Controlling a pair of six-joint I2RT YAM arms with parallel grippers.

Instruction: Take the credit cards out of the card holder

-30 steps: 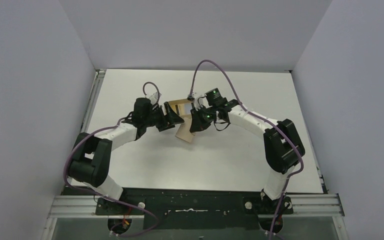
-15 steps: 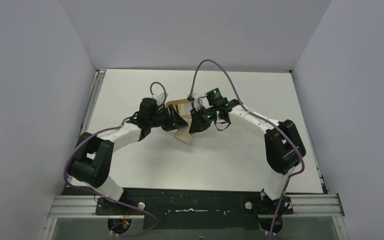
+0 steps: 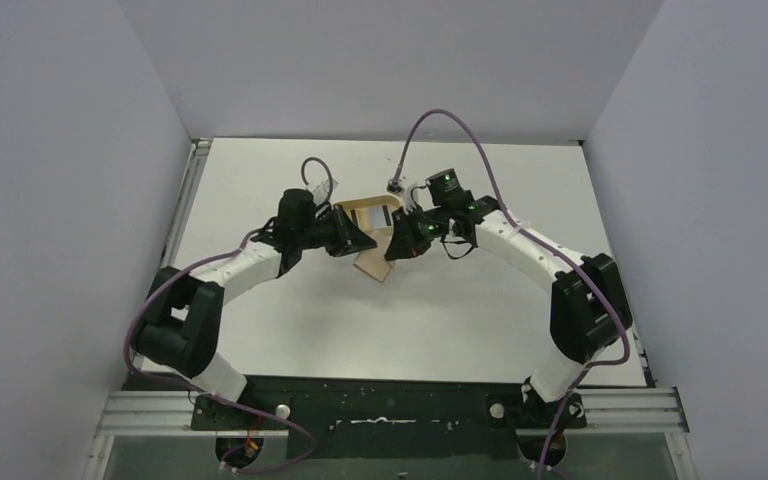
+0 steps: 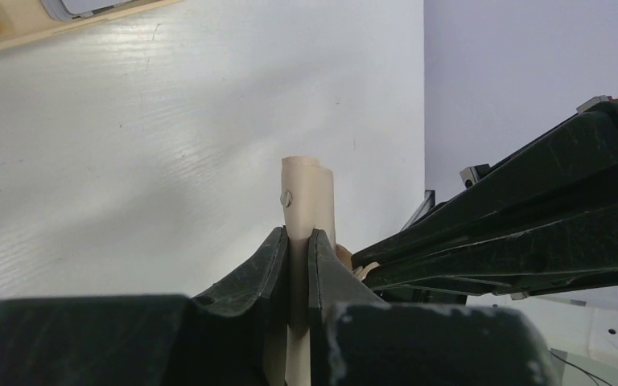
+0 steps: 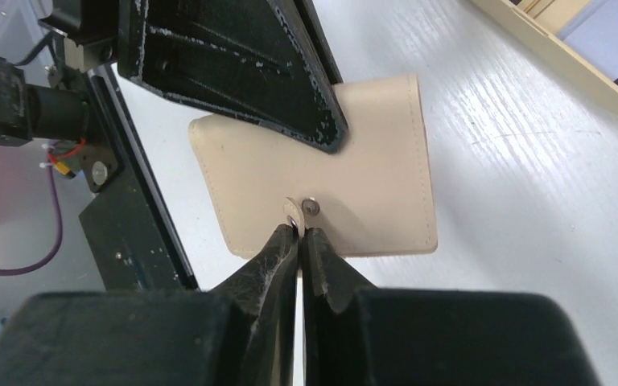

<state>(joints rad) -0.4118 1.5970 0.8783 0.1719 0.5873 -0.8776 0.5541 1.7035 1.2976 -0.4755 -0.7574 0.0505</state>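
Both arms are reaching in over the white surface (image 3: pixel 440 320), their tips nearly meeting at its middle. The card holder (image 3: pixel 372 267), tan, is sitting between the two tips, just in front of the oval tan tray (image 3: pixel 370 203).

Left fingers (image 4: pixel 298 241): clamping down hard on the card holder, gripping it edge-on, with only the thickness of the leather between them. In the left wrist view the holder is rising upright out of the grip. Its rounded top edge is pointing away from the camera, and a small stud (image 4: pixel 286 195) is showing on the side facing left.

Right fingers (image 5: pixel 299 232): drawn together almost completely, the tips pinching the small rounded snap tab (image 5: pixel 291 209) that is sitting right beside the stud on the holder's broad face. In this view the holder is showing only its plain stitched outer side. One black finger of the left arm is lying across its upper left part.

The two sets of fingers are gripping the same holder from opposite sides, close together but not touching. I cannot tell whether the holder's lower edge is resting on the surface or hanging just clear of it.

The tray is lying flat on the surface behind the holder, apart from it. Something flat and pale grey-blue is lying inside the tray; I cannot tell what it is.
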